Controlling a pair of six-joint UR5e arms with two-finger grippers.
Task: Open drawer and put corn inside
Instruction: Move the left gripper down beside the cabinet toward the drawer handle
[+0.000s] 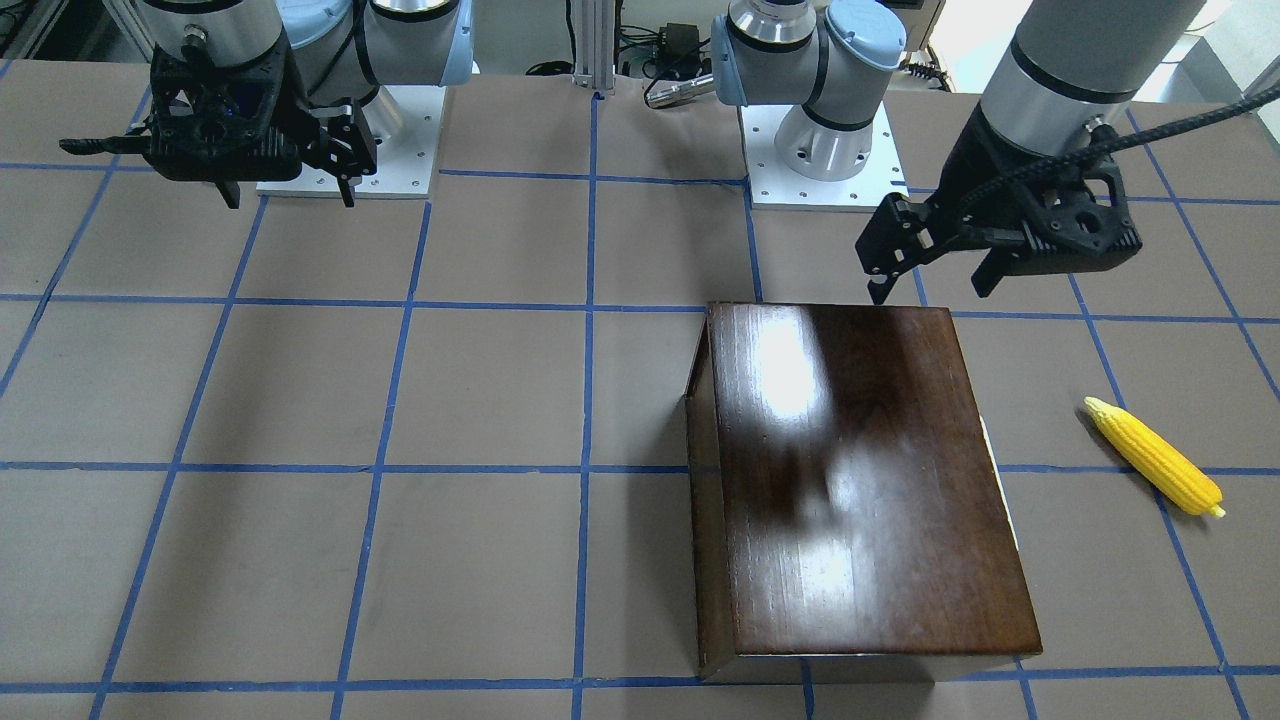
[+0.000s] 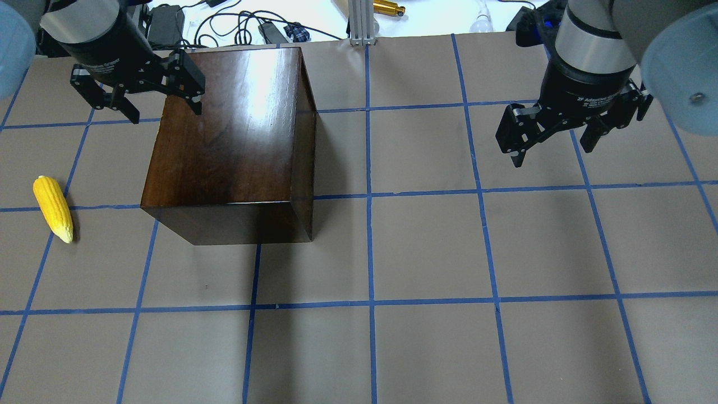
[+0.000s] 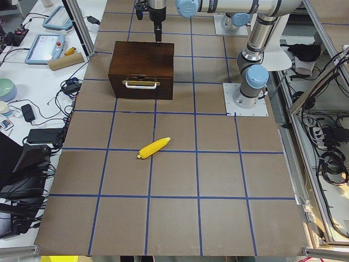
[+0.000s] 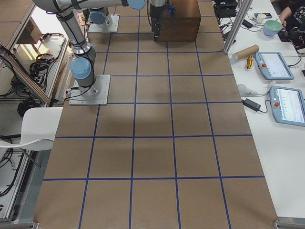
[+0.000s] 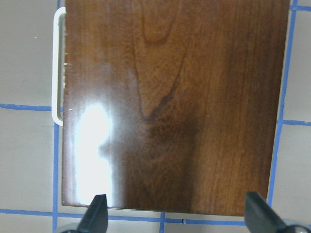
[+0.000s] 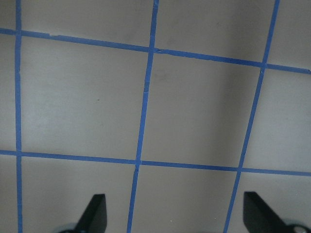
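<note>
The left tool (image 2: 166, 115) hangs spread wide and empty above the glossy dark box (image 2: 235, 129). Its drawer (image 3: 140, 90) is shut, its pale pull (image 3: 140, 84) facing the corn (image 2: 53, 209), which lies apart on the table (image 2: 426, 247). The right tool (image 2: 551, 156), equally wide and empty, hangs over brown surface gridded with blue tape (image 2: 426, 302). A side desk (image 4: 286, 143) carries tablets (image 4: 275, 65). The right tool's collar reads "2F Adaptive"; the rest blurs.

Brown table (image 2: 426, 252) with a blue tape grid, white chair (image 4: 33, 126) one side, cluttered white side table (image 4: 286, 167) opposite.
</note>
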